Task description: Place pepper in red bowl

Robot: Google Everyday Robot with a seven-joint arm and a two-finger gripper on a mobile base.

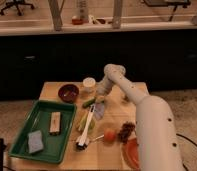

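1. One pepper (88, 103), slim and dark green, lies on the wooden table (52, 90) near its middle, between the dark red bowl (68, 93) and the gripper.
2. One gripper (98, 98) hangs low over the table just to the right of the pepper's end. It is open only a little, but it cannot be told whether the gripper is touching the pepper or whether it has hold of anything.
3. There are two bowls. The dark red one stands toward the back left, near the pepper. An orange-red bowl (130, 151) sits at the front right corner, well apart from the pepper and partly hidden by the arm.
4. One white arm (152, 125) rises from the front right. It runs back to a bent elbow above the table's far edge, then turns down and to the left to the gripper.
5. One white cup (89, 83) stands behind the pepper.
6. One white-handled brush (87, 129) lies in front of the pepper, with one pale yellow-green item (81, 121) beside it.
7. One orange (109, 135) rests just beside one dark cluster of grapes (126, 131).
8. One green tray (24, 131) on the left holds two things: a grey-blue sponge (35, 141) and a brown block (55, 122).
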